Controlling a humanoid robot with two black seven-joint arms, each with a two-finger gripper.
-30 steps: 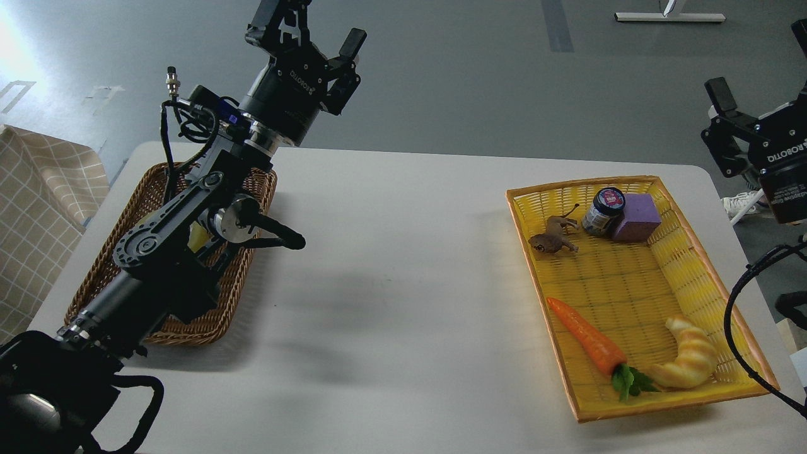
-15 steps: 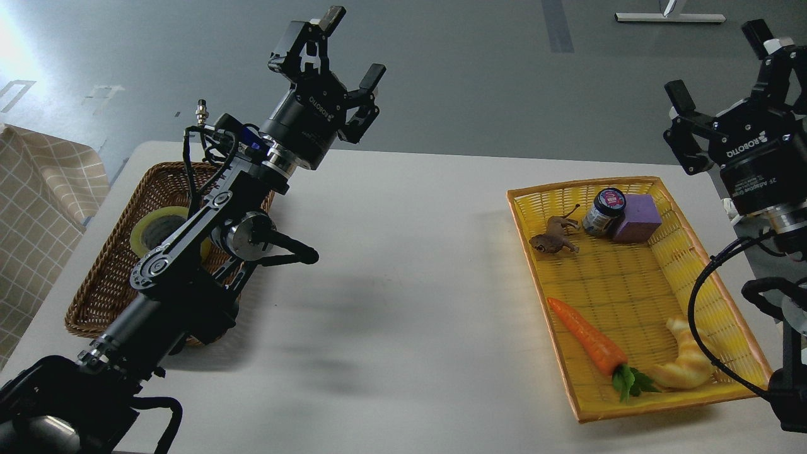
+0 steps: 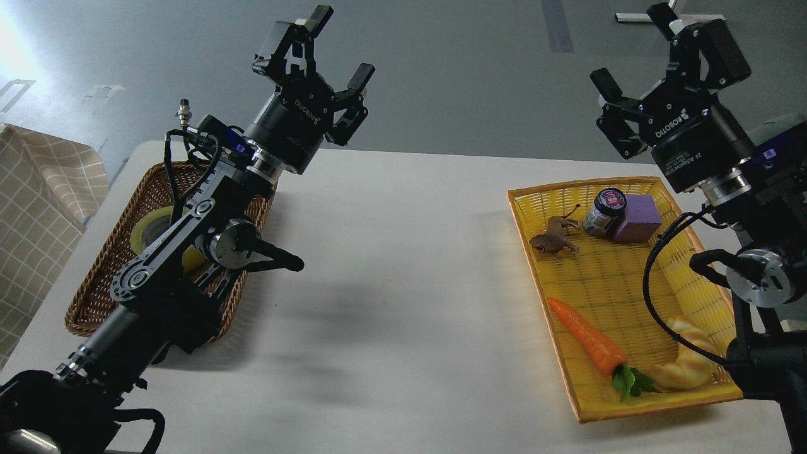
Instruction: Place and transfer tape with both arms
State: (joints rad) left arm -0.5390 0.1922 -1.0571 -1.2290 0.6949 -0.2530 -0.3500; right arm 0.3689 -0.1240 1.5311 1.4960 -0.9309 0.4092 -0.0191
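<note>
The yellow tape roll [image 3: 150, 226] lies in the brown wicker basket [image 3: 101, 284] at the table's left, partly hidden behind my left arm. My left gripper [image 3: 328, 44] is open and empty, raised high above the table's far edge, to the right of the basket. My right gripper [image 3: 633, 50] is open and empty, raised above the far right of the table, over the far end of the yellow tray [image 3: 630, 277].
The yellow tray holds a toy lion [image 3: 553, 238], a dark jar [image 3: 603, 210], a purple block [image 3: 635, 217], a carrot [image 3: 586, 340] and a croissant [image 3: 684, 369]. A checked cloth [image 3: 38, 208] lies left of the white table [image 3: 403, 284].
My right arm has swung in from the right edge to above the tray's far end. My left gripper sank a little, then shifted slightly left; the tape roll came into view.
</note>
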